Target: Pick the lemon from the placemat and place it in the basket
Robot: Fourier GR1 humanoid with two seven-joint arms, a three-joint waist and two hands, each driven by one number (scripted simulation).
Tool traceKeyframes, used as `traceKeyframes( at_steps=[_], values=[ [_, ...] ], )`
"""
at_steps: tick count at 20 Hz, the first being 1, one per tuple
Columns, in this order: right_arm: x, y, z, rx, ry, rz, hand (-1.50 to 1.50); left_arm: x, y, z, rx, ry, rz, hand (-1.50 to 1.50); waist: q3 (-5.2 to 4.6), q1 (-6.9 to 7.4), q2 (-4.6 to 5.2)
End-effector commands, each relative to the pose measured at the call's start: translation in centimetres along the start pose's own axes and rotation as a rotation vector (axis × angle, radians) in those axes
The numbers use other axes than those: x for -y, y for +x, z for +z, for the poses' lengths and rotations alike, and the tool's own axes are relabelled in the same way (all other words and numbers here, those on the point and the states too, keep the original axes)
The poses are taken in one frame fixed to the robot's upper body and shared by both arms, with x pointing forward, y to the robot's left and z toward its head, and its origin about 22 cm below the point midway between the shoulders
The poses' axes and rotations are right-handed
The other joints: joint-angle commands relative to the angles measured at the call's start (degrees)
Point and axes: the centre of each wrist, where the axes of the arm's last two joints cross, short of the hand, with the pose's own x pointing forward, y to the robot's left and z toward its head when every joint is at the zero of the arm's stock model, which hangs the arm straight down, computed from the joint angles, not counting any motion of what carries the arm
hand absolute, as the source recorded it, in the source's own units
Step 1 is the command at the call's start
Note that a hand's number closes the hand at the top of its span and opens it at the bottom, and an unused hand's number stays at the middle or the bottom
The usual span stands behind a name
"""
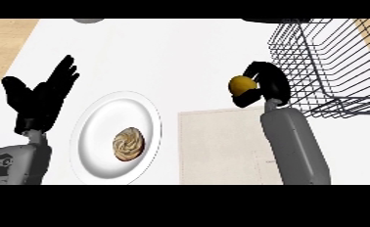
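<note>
While the left hand [39, 99] rests open, fingers up, at 9 o'clock by the plate [90, 138] with its cupcake [128, 144], the right hand [264, 86] has its fingers curled round the lemon [241, 83], lifted clear above the placemat [220, 145]. From the lemon, the wire basket [318, 64] lies at about 2 o'clock, near the hand's far side, rim not yet crossed. Right hand is plainly the nearer one. Likely next: carry up-right over the near rim, then let go.

Black wire basket [318, 59], glossy white plate [98, 138], matt beige placemat [224, 147], smooth white counter [180, 50].
</note>
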Motion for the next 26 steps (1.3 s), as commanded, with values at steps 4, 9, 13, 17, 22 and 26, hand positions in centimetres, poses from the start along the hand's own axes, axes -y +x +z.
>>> traceKeyframes(
  at_steps=[4,9,13,17,22,26],
  values=[
    [6.1,5.8,-1.8,-0.248,-0.396,-0.335,1.5,1.9,1.0,-0.6,0.031,-0.081,-0.012,0.0,0.08,5.57,0.7],
    [8.8,11.6,-1.6,-0.21,-0.687,-0.401,1.5,3.0,2.0,-1.4,0.056,-0.121,-0.018,0.0,-0.44,7.33,1.22],
    [10.3,13.6,-2.3,-0.284,-0.829,-0.411,1.5,3.0,2.2,-1.6,0.06,-0.124,-0.026,0.0,-0.56,7.44,1.14],
    [13.0,15.7,-2.7,-0.361,-0.919,-0.381,1.5,3.7,1.9,-1.8,0.045,-0.127,-0.024,0.0,-0.62,7.31,1.15],
    [16.0,17.3,-3.2,-0.428,-1.01,-0.29,1.5,4.9,2.3,-2.0,0.052,-0.141,-0.026,0.0,-0.53,7.05,1.2],
    [18.3,17.6,-3.6,-0.482,-1.083,-0.275,1.5,4.3,2.5,-2.3,0.059,-0.122,-0.02,0.0,-0.42,6.84,1.41]
  ],
)
